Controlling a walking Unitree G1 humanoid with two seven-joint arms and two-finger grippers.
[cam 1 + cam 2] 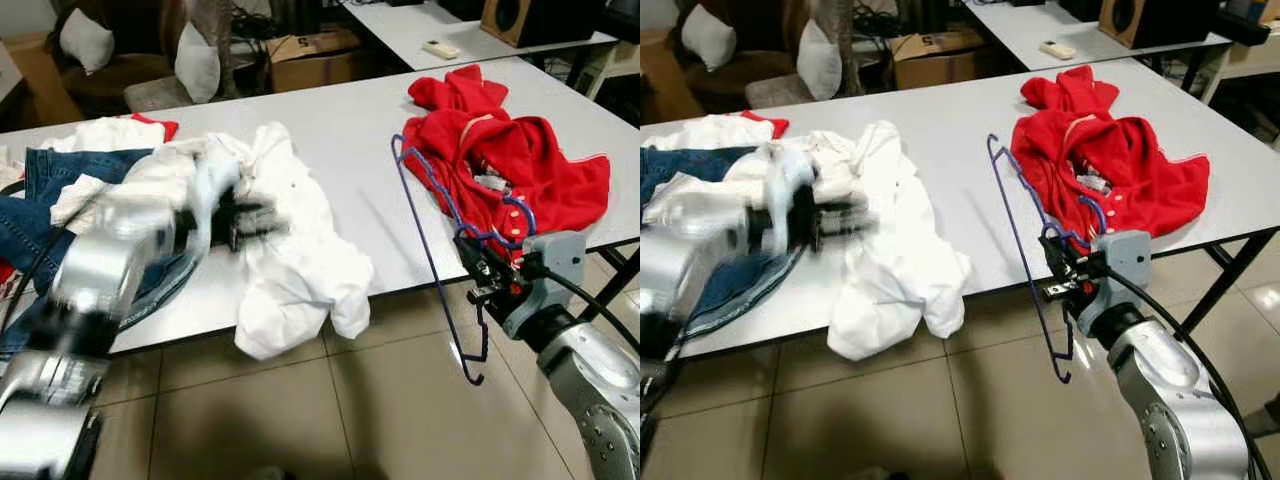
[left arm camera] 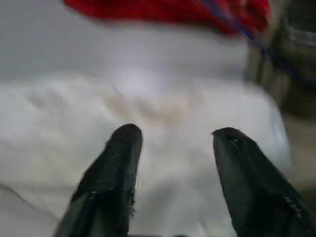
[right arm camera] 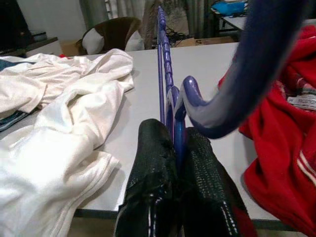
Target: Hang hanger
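White and long, the table (image 1: pixel 340 150) runs across a tiled floor (image 1: pixel 330 410), with a cardboard box (image 1: pixel 312 58) and a second table carrying a remote control (image 1: pixel 440 49) behind it. On the tabletop lie a red garment (image 1: pixel 510 160) at the robot's right, a rumpled white shirt (image 1: pixel 290 250) in the middle that spills over the near edge, and blue jeans (image 1: pixel 40 200) at the left. The right gripper (image 1: pixel 480 272) sits just off the table's near edge, beside the red garment, its two black fingers (image 3: pixel 153 168) pressed together on the blue hanger (image 1: pixel 430 250), clamping the wire just below the hook. The hanger stands on edge, one end reaching up over the tabletop beside the red cloth, the other hanging down past the table edge toward the floor. The left gripper (image 1: pixel 245 222), blurred in the head views, hovers over the white shirt; the left wrist view shows its fingers (image 2: pixel 113 168) spread apart above the white cloth, holding nothing.
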